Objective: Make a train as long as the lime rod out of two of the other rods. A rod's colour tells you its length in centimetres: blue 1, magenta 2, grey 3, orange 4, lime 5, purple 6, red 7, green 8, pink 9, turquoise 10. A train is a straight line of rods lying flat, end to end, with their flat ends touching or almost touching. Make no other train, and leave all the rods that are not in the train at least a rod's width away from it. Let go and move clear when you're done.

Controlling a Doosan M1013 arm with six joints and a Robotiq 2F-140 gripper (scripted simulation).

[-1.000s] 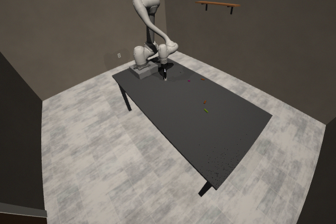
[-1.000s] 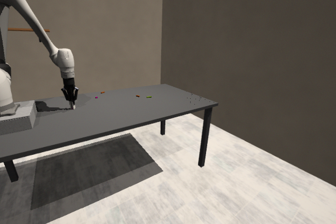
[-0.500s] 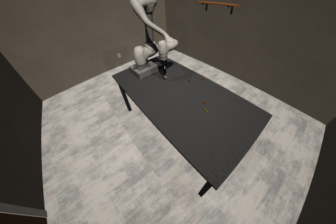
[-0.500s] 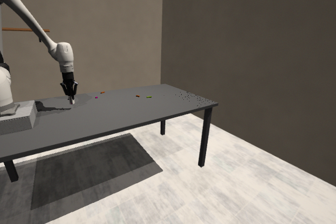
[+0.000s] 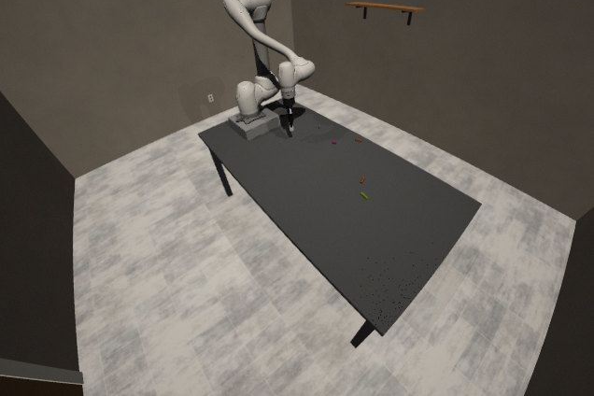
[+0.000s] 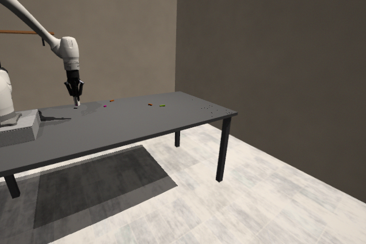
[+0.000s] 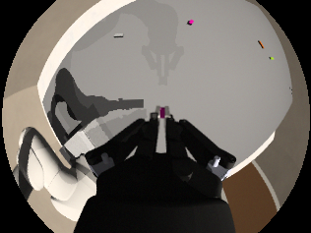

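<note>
My gripper (image 5: 290, 129) (image 6: 76, 104) (image 7: 162, 113) is shut on a magenta rod (image 7: 162, 112) and holds it above the table near the arm's base. Another magenta rod (image 5: 333, 143) (image 6: 105, 106) (image 7: 191, 22) lies on the table. A grey rod (image 5: 318, 127) (image 6: 75, 107) (image 7: 118, 35) lies apart from it, small and dim in the top and exterior views. One orange rod (image 5: 358, 140) (image 6: 111, 100) lies near the table's far long edge. Another orange rod (image 5: 362, 180) (image 6: 150, 104) (image 7: 261, 44) lies near the lime rod (image 5: 364, 195) (image 6: 162, 105) (image 7: 272, 58), not touching it.
The arm's base stands on a grey block (image 5: 254, 127) (image 6: 19, 128) at one end of the dark table (image 5: 307, 189) (image 6: 118, 125). A wooden shelf (image 5: 384, 7) is on the wall beyond the table's far long edge. Small dark specks show at the table's other end.
</note>
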